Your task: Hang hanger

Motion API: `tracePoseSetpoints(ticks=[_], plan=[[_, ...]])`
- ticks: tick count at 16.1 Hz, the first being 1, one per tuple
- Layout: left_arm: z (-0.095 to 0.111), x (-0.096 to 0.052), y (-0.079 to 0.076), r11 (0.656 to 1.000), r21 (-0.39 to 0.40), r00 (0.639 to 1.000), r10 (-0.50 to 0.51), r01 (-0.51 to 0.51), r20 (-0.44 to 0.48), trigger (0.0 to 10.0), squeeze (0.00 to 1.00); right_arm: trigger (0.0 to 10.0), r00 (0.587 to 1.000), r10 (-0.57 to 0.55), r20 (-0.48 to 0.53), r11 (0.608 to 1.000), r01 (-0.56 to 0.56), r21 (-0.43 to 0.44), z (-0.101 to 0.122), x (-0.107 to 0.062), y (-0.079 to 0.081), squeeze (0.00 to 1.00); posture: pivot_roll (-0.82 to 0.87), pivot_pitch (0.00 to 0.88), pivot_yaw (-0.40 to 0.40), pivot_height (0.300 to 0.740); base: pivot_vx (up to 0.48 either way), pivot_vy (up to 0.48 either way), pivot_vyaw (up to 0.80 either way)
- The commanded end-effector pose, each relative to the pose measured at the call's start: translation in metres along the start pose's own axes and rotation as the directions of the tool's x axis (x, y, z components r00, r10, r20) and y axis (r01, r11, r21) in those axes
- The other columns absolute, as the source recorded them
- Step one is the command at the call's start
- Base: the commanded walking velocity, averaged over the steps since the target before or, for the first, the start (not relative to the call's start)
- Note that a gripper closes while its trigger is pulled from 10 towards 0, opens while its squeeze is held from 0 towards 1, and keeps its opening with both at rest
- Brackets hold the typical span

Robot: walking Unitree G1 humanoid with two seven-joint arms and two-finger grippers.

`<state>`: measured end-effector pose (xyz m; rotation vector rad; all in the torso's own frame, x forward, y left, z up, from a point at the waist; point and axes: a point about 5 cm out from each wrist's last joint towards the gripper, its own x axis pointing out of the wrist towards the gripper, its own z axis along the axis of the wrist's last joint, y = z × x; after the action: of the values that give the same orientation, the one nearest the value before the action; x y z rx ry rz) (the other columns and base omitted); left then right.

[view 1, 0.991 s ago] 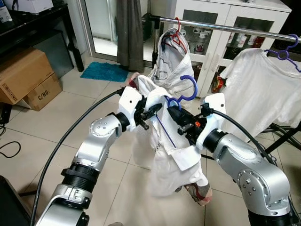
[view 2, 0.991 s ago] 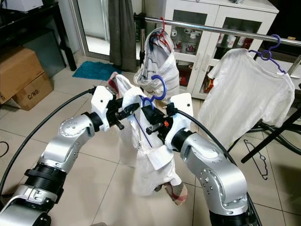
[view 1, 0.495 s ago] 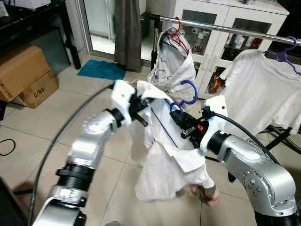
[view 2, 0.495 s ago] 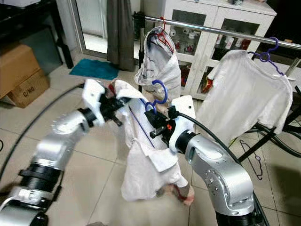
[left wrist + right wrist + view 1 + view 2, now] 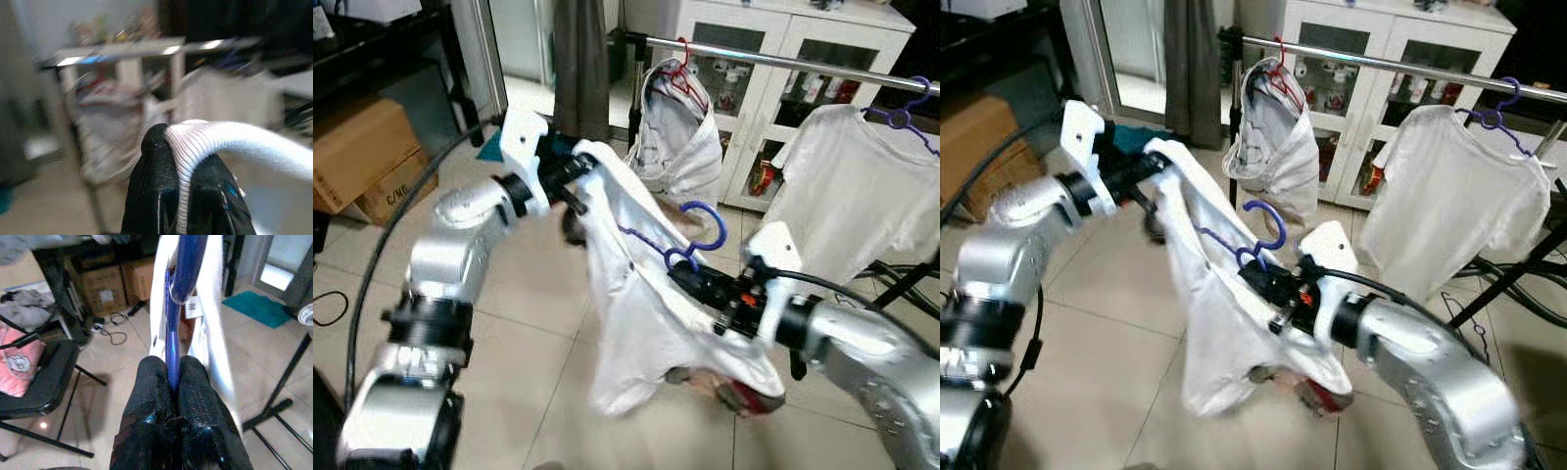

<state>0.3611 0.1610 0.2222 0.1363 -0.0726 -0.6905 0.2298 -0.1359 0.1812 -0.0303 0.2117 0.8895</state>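
i judge the blue hanger (image 5: pixel 690 238) light and stiff, a thin rod that could twist or slip between my pads, so the hold belongs low on the neck just under the hook, which is where my right gripper (image 5: pixel 171 382) is pinched on it, fingers together around the rod. the white shirt (image 5: pixel 636 323) draped over it is soft and limp and will swing and drag its weight off to one side; a grip on the thick collar hem seems safest. my left gripper (image 5: pixel 178 161) is clamped on that ribbed hem, the arm raised toward the upper left of the left eye view, stretching the cloth taut. my right arm reaches in from the lower right, holding the hanger mid-frame, hook upward, well below the metal rail (image 5: pixel 783 61) across the top, where a red hanger (image 5: pixel 680 70) and a purple hanger (image 5: pixel 901 113) already carry clothes.
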Motion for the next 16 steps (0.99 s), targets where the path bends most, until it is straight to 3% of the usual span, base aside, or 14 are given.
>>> tracePoseSetpoints(ticks=[1, 3, 5, 7, 9, 10, 12, 14, 15, 16], plan=[[0.001, -0.007, 0.018, 0.993, 0.037, 0.993, 0.112, -0.111, -0.025, 0.0, 0.00, 0.0, 1.000, -0.011, -0.003, 1.000, 0.011, 0.008, -0.001, -0.008, -0.004, 0.00, 0.00, 0.000, -0.009, 0.740, 0.000, 0.000, 0.00], [-0.013, -0.012, 0.026, 0.988, 0.066, 0.983, 0.146, -0.139, -0.111, 0.0, 0.00, 0.0, 0.995, -0.038, 0.087, 0.997, 0.033, 0.066, 0.008, -0.018, -0.010, 0.00, 0.00, 0.000, -0.001, 0.740, 0.000, 0.000, 0.00], [-0.019, -0.011, 0.018, 0.994, 0.008, 0.988, 0.106, -0.105, -0.110, 0.0, 0.00, 0.0, 0.990, -0.060, 0.127, 0.995, 0.048, 0.091, 0.011, -0.020, -0.014, 0.00, 0.00, 0.000, 0.000, 0.740, 0.000, 0.000, 0.00], [-0.030, -0.008, 0.019, 0.981, -0.081, 0.980, 0.167, -0.176, -0.105, 0.0, 0.00, 0.0, 0.977, -0.004, 0.212, 0.992, -0.024, 0.126, 0.019, -0.019, -0.008, 0.00, 0.01, 0.000, -0.001, 0.740, 0.000, 0.000, 0.00], [-0.038, -0.002, 0.014, 0.966, -0.167, 0.977, 0.182, -0.198, -0.108, 0.0, 0.00, 0.0, 0.960, -0.027, 0.278, 0.986, -0.020, 0.166, 0.026, -0.015, -0.008, 0.00, 0.01, 0.000, 0.000, 0.740, 0.000, 0.000, 0.00], [-0.040, 0.005, -0.003, 0.963, -0.240, 0.991, 0.109, -0.123, -0.071, 0.0, 0.00, 0.0, 0.924, -0.185, 0.334, 0.962, 0.100, 0.255, 0.033, -0.004, -0.019, 0.00, 0.00, 0.000, 0.003, 0.740, 0.000, 0.000, 0.00], [-0.035, 0.013, -0.024, 0.957, -0.289, 1.000, 0.027, -0.029, -0.011, 0.0, 0.00, 0.0, 0.873, -0.335, 0.354, 0.914, 0.209, 0.348, 0.036, 0.004, -0.030, 0.00, 0.00, 0.000, 0.003, 0.740, 0.000, 0.000, 0.00], [-0.029, 0.019, -0.044, 0.946, -0.316, 0.997, -0.057, 0.067, 0.043, 0.0, 0.00, 0.0, 0.831, -0.428, 0.356, 0.870, 0.272, 0.412, 0.034, 0.009, -0.037, 0.00, 0.00, 0.000, 0.003, 0.740, 0.000, 0.000, 0.00], [-0.021, 0.026, -0.071, 0.925, -0.333, 0.983, -0.163, 0.183, 0.087, 0.0, 0.00, 0.0, 0.760, -0.515, 0.396, 0.819, 0.300, 0.489, 0.037, 0.013, -0.043, 0.00, 0.01, 0.000, 0.000, 0.740, 0.000, 0.000, 0.00], [-0.017, 0.030, -0.084, 0.917, -0.327, 0.973, -0.208, 0.229, 0.099, 0.0, 0.00, 0.0, 0.740, -0.529, 0.415, 0.811, 0.297, 0.503, 0.040, 0.014, -0.043, 0.00, 0.01, 0.000, 0.000, 0.740, 0.000, 0.000, 0.00]])
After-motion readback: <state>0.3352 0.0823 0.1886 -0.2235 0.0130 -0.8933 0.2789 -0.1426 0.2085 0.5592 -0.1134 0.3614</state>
